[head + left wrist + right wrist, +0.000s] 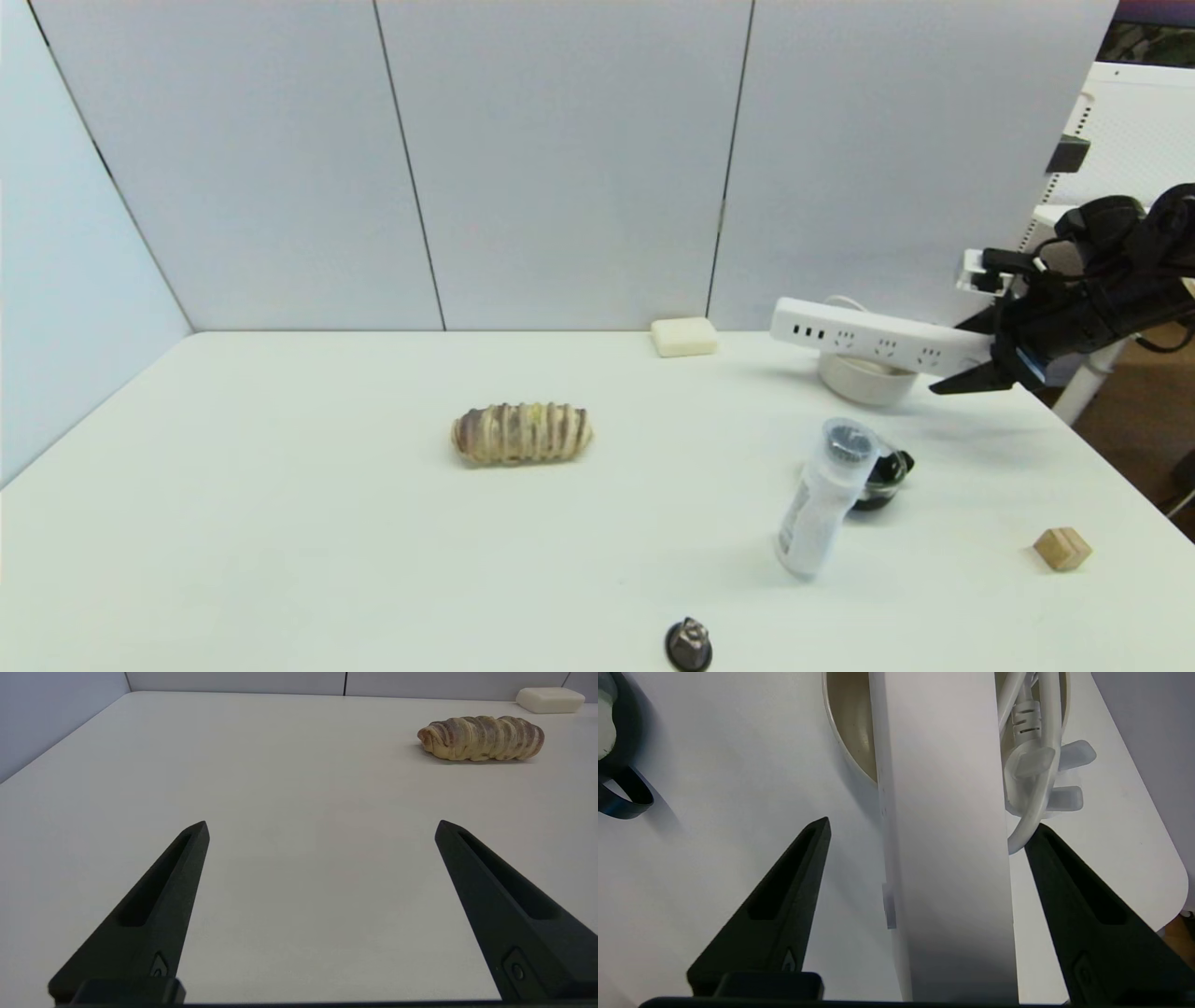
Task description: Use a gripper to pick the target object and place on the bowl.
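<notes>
Right tool [924, 826] is sitting spread wide, released, around the power strip [878, 343] lying across the bowl [866, 378]. Placing looks done; next, backing away cleanly. Left tool [322, 828] is idling open over the bench [280, 523].

Left gripper [322, 828] over white table [280, 788], fingers spread wide.
Bread roll [481, 738] lies beyond it; soap bar [550, 700] behind the roll.

Smooth white plastic power strip [868, 341], matt black plastic gripper fingers [780, 910], glazed bowl [864, 383], matt white table [280, 485]
</notes>
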